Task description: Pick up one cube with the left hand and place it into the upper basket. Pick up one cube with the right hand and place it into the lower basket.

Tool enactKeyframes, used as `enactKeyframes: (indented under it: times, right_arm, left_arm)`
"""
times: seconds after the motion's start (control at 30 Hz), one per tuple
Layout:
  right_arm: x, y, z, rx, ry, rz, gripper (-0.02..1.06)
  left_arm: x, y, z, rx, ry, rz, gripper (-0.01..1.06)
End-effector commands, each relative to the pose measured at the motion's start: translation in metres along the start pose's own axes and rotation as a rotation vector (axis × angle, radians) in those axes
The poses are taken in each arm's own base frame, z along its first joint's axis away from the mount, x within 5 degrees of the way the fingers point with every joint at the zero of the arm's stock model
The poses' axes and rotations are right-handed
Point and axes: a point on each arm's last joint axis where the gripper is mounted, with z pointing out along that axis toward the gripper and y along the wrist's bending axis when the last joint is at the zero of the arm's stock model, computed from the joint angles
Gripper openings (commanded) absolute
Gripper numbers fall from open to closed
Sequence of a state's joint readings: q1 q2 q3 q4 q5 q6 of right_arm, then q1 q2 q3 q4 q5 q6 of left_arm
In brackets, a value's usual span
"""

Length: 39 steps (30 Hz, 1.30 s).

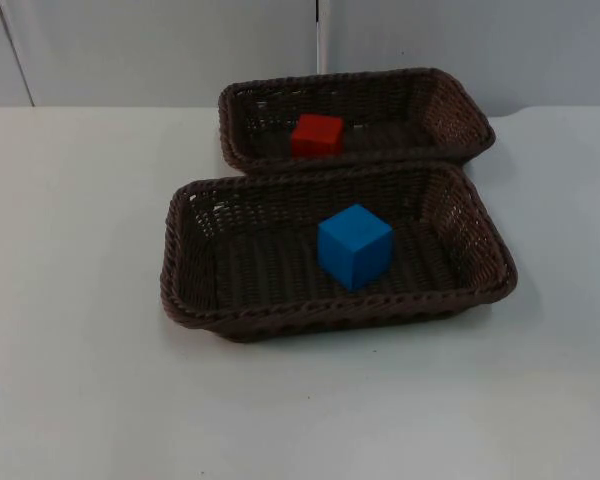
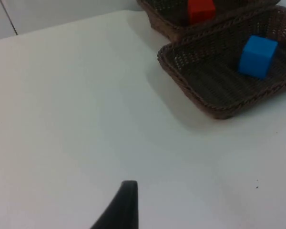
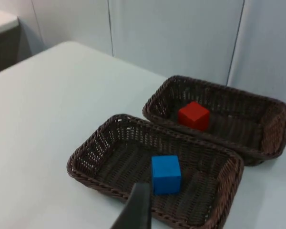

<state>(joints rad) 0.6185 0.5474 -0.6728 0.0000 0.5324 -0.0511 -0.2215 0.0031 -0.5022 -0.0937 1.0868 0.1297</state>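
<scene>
The white table (image 1: pixel 80 380) is a smooth, matte sheet that runs back to a grey partition wall (image 1: pixel 160 50) of flat panels split by thin vertical seams. Two dark brown wicker baskets sit on it, both shallow rectangles with rounded corners, open-weave sloping walls and a thick braided rim. The lower basket (image 1: pixel 195 300) is the nearer and the larger-looking of the two; the upper basket (image 1: pixel 460 110) lies directly behind it, close to the wall, and their long rims run side by side so closely that they seem to touch. A blue cube (image 1: pixel 354 246) rests on the woven floor of the lower basket, a little right of centre and turned so that one vertical edge faces the camera; its faces are plain, smooth and sharp-edged. A smaller-looking red cube (image 1: pixel 317 135), equally smooth, sits on the floor of the upper basket near its middle. The left gripper (image 2: pixel 126 205) hangs over bare table off to the side of the baskets, and the right gripper (image 3: pixel 138 207) hangs well short of the baskets; each shows a single smooth black tapered fingertip, so how wide either stands apart cannot be told, and nothing is seen held by either.
</scene>
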Motion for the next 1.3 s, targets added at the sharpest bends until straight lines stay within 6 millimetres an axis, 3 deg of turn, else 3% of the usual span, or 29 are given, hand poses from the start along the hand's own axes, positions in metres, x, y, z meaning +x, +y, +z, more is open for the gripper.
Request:
enactKeyframes:
  times: [0.0,0.27,0.7,0.9,1.17,1.27]
  right_arm:
    - [0.006,0.001,-0.016,-0.007,-0.002,-0.012,0.82]
    - [0.022,0.001,-0.065,-0.003,-0.054,-0.026,0.82]
    - [0.046,0.002,-0.102,-0.001,-0.082,-0.050,0.82]
    - [0.057,0.003,-0.105,-0.011,-0.010,-0.047,0.82]
    - [0.086,0.013,-0.080,-0.108,0.129,-0.048,0.82]
    - [0.086,0.013,-0.080,-0.109,0.138,-0.042,0.82]
  left_arm:
    - [0.000,0.000,0.001,-0.007,-0.008,-0.003,0.99]
    - [0.001,0.004,0.001,-0.041,-0.002,-0.065,0.99]
    - [0.001,0.004,0.001,-0.045,-0.003,-0.070,0.99]
    - [0.001,0.004,0.001,-0.045,-0.003,-0.070,0.99]
    - [0.001,0.004,0.001,-0.047,-0.003,-0.069,0.99]
    - [0.001,0.004,0.001,-0.047,-0.003,-0.069,0.99]
